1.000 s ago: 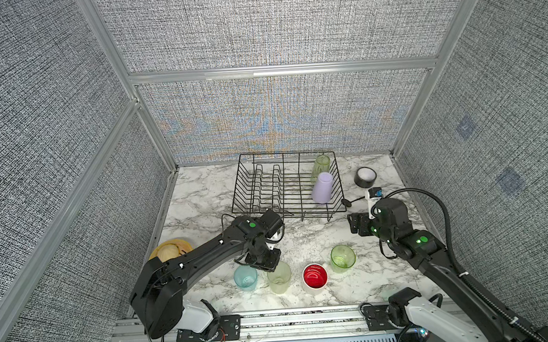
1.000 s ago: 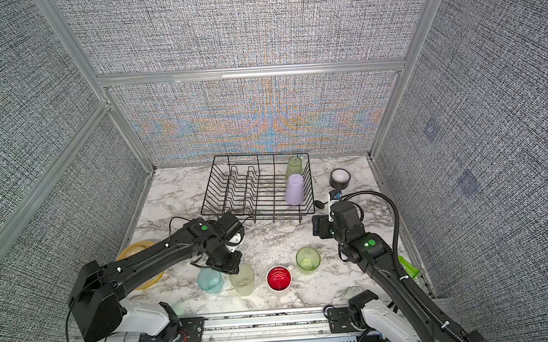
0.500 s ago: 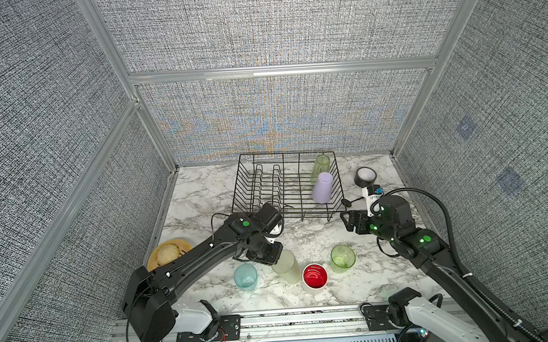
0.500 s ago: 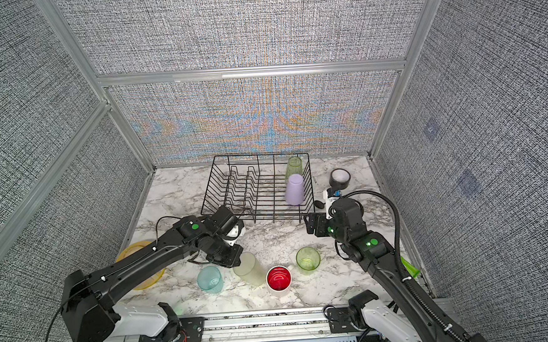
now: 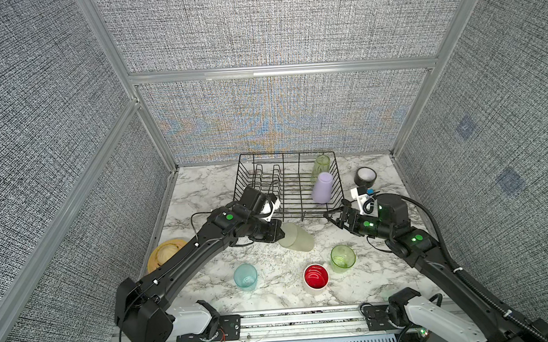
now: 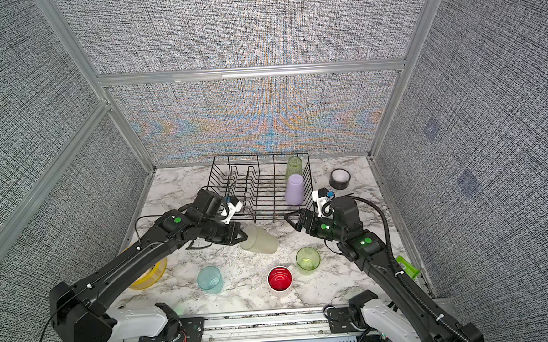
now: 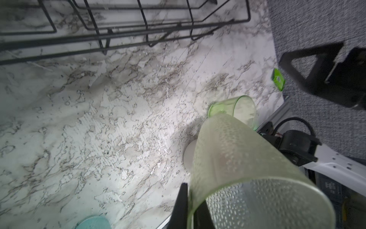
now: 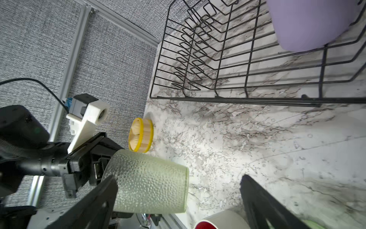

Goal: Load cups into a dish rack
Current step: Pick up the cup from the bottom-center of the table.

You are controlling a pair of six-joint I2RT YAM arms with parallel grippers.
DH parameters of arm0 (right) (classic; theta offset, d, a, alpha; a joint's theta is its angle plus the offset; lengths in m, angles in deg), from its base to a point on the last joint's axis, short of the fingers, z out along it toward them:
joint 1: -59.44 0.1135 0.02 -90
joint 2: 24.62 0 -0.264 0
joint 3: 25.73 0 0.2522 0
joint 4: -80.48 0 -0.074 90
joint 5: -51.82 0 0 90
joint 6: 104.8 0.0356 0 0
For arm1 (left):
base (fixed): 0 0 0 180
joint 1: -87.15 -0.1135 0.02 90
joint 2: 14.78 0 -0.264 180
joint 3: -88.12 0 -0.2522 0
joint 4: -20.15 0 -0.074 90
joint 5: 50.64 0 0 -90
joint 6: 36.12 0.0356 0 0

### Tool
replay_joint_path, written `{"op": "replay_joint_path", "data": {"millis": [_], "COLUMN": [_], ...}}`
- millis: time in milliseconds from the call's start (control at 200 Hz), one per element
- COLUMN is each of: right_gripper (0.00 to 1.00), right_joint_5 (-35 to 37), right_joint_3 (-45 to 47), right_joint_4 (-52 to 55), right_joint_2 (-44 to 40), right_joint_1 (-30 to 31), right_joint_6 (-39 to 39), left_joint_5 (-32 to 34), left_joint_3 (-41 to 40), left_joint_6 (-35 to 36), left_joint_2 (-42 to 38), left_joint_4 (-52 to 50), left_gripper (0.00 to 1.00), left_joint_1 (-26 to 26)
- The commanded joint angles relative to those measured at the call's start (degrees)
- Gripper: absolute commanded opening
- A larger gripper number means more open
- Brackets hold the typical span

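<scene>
Marble tabletop (image 5: pixel 202 189) (scratched), grey fabric walls (image 5: pixel 257 26).

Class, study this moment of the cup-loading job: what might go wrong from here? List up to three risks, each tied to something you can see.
1. The left gripper pinches only the rim of the pale yellow-green cup, which hangs tilted sideways. It may pivot or slip and drop near the short green cup.
2. The open right gripper sits close to the dish rack at its front corner. A careless move could snag the wire and topple the lilac cup.
</scene>
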Motion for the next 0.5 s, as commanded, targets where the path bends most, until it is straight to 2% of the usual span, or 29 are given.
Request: {"op": "replay_joint_path", "data": {"millis": [0,75,240,395,495], "right_gripper": [0.99,0.99,0.99,0.99,0.99], "right_joint_5": [-3.8,-5.4,-10.2,-8.4,-7.6], "right_joint_3": [1.9,4.4,5.6,9.5,11.6], "right_joint_4": [-7.9,-14.0,-23.7,-35.7,-40.5], "right_joint_2": [-0.2,0.2,2.1,2.8,3.5], "right_joint_1": [0.0,0.0,0.0,0.1,0.1], "right_joint_6": [10.0,15.6,21.9,32.7,36.3], "left_joint_5": [-4.7,-8.1,-15.7,-20.6,-22.0], "left_joint_3": [-1.9,-4.4,-7.2,-8.2,-7.6], "left_joint_6": [-4.1,-7.3,-13.2,-18.3,-19.8], "left_joint_2": [-2.4,-4.2,-4.0,-2.3,-1.3], "left_joint_4": [9.9,15.9,26.9,35.9,38.4], "left_gripper": [0.0,0.0,0.0,0.0,0.0], "left_joint_1": [-2.5,-4.1,-5.3,-5.4,-5.5]}}
